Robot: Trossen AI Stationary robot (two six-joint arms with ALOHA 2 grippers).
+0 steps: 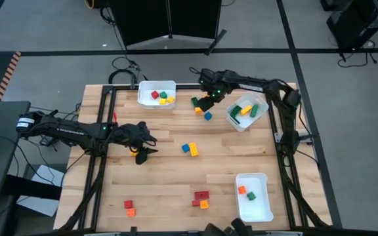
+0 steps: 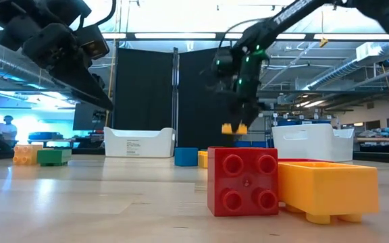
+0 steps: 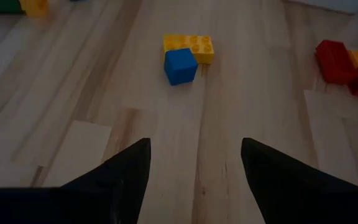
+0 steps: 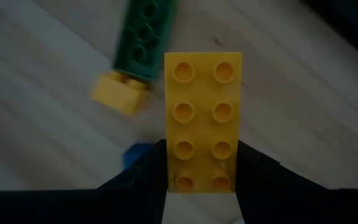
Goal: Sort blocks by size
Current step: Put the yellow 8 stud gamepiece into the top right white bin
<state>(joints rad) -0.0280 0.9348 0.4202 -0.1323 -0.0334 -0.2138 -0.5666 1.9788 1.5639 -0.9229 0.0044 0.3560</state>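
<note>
My right gripper (image 1: 207, 101) hangs over the table's far middle, shut on a yellow eight-stud brick (image 4: 201, 93), also seen in the low view (image 2: 236, 127). On the table under it lie a green brick (image 4: 143, 43), a small yellow block (image 4: 118, 93) and a blue block (image 1: 207, 116). My left gripper (image 1: 148, 143) waits open above the table's left middle, its fingers (image 3: 129, 168) apart over bare wood. A blue block (image 3: 180, 65) sits against a yellow brick (image 3: 190, 45) at mid-table. Red and orange blocks (image 1: 201, 198) lie near the front edge. My right gripper pinches the yellow brick's two long sides (image 4: 169, 177) between its two fingers, at one end of the brick. The fingers come from above, pointing down. The brick sticks out from between them, studs up, lifted clear of the table.
A white bin (image 1: 144, 92) with red, yellow and green blocks stands at the far middle. A tilted bin (image 1: 232, 119) with green and yellow bricks is at the far right. A third bin (image 1: 262, 210) sits near right. Two small blocks (image 1: 129, 208) lie near left.
</note>
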